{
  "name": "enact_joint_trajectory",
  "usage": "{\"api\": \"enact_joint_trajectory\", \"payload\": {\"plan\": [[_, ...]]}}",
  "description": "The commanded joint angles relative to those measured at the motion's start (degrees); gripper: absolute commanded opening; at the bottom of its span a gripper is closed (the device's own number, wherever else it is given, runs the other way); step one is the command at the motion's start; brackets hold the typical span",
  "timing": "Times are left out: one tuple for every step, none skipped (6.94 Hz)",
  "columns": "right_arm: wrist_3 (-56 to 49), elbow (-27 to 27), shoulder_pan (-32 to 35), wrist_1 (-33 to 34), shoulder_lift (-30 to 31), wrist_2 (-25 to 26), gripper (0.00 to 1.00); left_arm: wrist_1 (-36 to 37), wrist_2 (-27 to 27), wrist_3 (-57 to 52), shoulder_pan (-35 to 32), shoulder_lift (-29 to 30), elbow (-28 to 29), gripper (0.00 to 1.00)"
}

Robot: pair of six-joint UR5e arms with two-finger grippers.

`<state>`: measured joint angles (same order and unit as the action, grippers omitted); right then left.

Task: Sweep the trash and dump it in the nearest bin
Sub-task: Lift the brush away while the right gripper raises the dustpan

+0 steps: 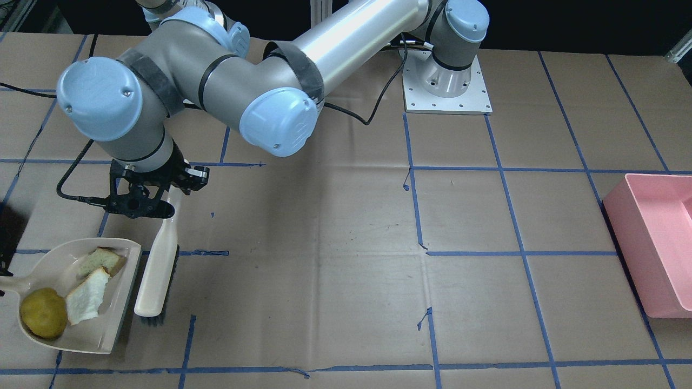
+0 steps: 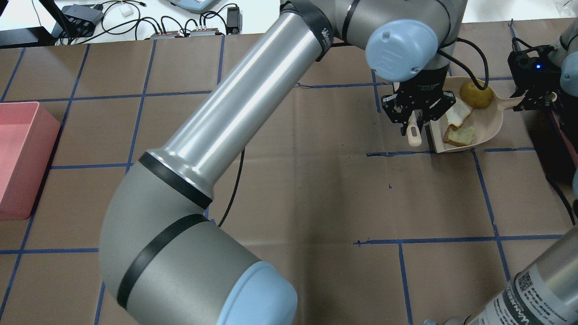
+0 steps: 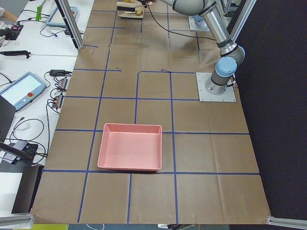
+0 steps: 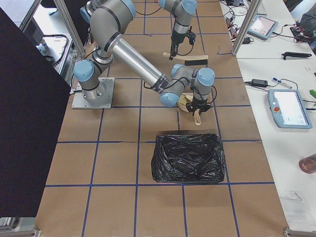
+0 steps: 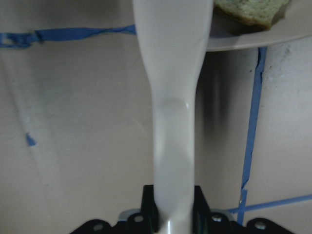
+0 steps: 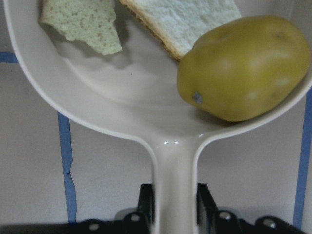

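Note:
A beige dustpan is held just above the table and holds the trash: a yellow-brown potato-like lump, a bitten white bread slice and a sandwich chunk. My left gripper reaches across the table and is shut on the handle of a beige brush, which lies along the pan's open lip. The same grip shows in the left wrist view. My right gripper is shut on the dustpan's handle. It also shows in the overhead view.
A bin lined with a black bag stands close to the dustpan, on the robot's right end of the table. A pink bin stands far off at the other end. Blue tape lines cross the brown paper table cover.

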<state>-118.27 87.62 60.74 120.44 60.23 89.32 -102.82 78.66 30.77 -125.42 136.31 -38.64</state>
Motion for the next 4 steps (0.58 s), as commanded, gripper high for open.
{"api": "enact_joint_trajectory", "payload": {"plan": [[0.8, -4.9, 0.0, -7.4, 0.1, -1.2, 0.02, -1.2, 1.4, -5.3, 5.9, -12.2, -13.3, 0.00], [0.8, -6.0, 0.0, -9.9, 0.6, -1.3, 0.02, -1.2, 1.5, -8.8, 10.1, -18.6, -20.0, 0.00], [0.9, -6.1, 0.0, -12.0, 2.9, -1.3, 0.02, -1.2, 1.5, -11.0, 13.8, -23.7, -26.1, 0.00], [0.9, -6.0, 0.0, -14.7, 5.7, -2.3, 0.02, -1.1, 4.6, -14.1, 17.1, -27.9, -31.4, 0.00]]}}
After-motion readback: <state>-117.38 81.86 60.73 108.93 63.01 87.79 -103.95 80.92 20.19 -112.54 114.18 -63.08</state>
